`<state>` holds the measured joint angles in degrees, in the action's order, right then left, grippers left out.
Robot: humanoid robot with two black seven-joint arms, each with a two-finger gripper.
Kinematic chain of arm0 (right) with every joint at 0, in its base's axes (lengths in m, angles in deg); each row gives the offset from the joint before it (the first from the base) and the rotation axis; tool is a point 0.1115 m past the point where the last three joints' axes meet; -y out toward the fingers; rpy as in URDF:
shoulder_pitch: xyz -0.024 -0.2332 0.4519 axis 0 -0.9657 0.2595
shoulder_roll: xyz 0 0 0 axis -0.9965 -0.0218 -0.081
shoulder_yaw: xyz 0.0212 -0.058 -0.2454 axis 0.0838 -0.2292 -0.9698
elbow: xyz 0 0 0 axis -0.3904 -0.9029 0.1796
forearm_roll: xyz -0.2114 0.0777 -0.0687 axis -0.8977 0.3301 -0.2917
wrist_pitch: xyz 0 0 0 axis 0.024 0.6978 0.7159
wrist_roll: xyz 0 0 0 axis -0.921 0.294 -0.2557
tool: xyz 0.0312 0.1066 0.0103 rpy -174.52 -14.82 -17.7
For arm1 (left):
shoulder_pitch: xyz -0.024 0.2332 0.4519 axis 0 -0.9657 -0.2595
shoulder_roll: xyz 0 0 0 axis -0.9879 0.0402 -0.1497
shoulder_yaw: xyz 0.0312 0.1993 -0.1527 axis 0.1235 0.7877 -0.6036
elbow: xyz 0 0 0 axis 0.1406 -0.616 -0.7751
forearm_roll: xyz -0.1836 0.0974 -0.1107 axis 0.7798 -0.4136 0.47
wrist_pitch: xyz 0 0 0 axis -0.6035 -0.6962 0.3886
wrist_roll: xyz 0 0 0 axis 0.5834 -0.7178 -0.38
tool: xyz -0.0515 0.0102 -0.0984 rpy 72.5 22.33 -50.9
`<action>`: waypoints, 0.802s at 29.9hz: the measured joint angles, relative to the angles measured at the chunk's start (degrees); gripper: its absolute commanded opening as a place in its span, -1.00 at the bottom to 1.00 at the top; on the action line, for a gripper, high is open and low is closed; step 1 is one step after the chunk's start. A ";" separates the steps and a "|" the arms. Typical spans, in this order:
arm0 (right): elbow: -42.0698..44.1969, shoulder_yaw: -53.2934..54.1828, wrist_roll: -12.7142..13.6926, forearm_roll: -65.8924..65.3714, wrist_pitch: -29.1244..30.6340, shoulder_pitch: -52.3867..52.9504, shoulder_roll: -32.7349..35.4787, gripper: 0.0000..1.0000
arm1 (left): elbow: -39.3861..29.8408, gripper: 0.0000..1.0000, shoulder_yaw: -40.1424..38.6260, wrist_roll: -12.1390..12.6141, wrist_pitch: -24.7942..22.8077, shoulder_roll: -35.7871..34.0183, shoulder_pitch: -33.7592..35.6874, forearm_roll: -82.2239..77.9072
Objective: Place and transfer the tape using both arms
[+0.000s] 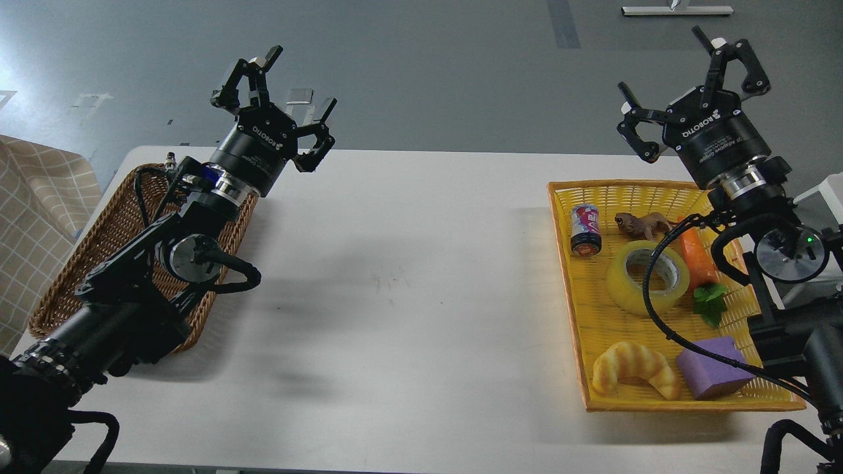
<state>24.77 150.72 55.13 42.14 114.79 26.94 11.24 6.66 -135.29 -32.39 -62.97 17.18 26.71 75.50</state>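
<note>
Tape (648, 277) lies flat in the yellow tray (573, 309) by the table's right edge, well below the right claw (688, 85), which is raised at the far right corner, fingers spread, empty. Left claw (280, 99), also spread and empty, hangs over the far left corner above the wicker basket (112, 230).

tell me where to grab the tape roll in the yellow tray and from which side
Take the tape by its ring wall, one finger in the open core and the others outside, coming straight down from above with the right gripper. It lies flat with its hole facing up. The near-left rim looks freest: a black cable crosses the right part, the carrot crowds the right edge and the can sits up-left.
</note>
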 measured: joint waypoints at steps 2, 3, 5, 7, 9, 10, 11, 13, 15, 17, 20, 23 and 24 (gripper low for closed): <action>0.00 0.00 -0.03 0.00 0.00 -0.02 0.00 1.00 | 0.00 0.96 0.00 0.00 0.00 -0.14 0.08 -0.04; 0.00 0.00 -0.04 0.00 0.00 -0.03 0.00 1.00 | 0.00 0.96 0.00 0.00 0.00 -0.28 0.13 -0.06; 0.00 0.02 -0.05 0.00 0.00 -0.03 0.00 1.00 | 0.00 0.96 0.06 0.00 0.00 -0.43 0.16 -0.14; 0.00 0.07 -0.07 0.00 0.00 -0.03 0.00 1.00 | 0.00 0.96 0.11 0.00 0.00 -0.51 0.16 -0.17; 0.00 0.08 -0.11 0.00 0.00 -0.04 0.00 1.00 | 0.00 0.96 0.12 0.00 0.00 -0.65 0.16 -0.18; 0.00 0.10 -0.13 0.00 0.00 -0.06 0.00 1.00 | 0.00 0.96 0.12 0.00 0.00 -0.71 0.16 -0.18; 0.00 0.13 -0.17 0.00 0.00 -0.09 0.00 1.00 | 0.00 0.96 0.12 0.00 0.00 -0.73 0.17 -0.18; 0.00 0.16 -0.23 0.00 0.00 -0.10 0.00 1.00 | 0.00 0.96 0.12 0.00 0.00 -0.74 0.18 -0.19; 0.00 0.22 -0.30 0.00 0.00 -0.11 0.00 1.00 | 0.00 0.96 0.13 0.00 0.00 -0.76 0.18 -0.21; 0.00 0.24 -0.32 0.00 0.00 -0.11 0.00 1.00 | 0.00 0.96 0.13 0.00 0.00 -0.76 0.18 -0.25; 0.00 0.24 -0.32 0.00 0.00 -0.08 0.00 1.00 | -0.04 0.96 0.13 0.00 0.00 -0.81 0.19 -0.26; 0.00 0.24 -0.32 0.00 0.00 0.07 0.00 1.00 | -0.09 0.96 0.12 0.00 0.00 -0.86 0.25 -0.33; 0.00 0.24 -0.32 0.00 0.00 0.10 0.00 1.00 | -0.09 0.96 0.11 0.00 0.00 -0.89 0.25 -0.33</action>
<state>24.77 150.96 54.81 42.14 114.79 27.05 11.24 6.57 -135.18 -32.39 -62.97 16.29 26.96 75.17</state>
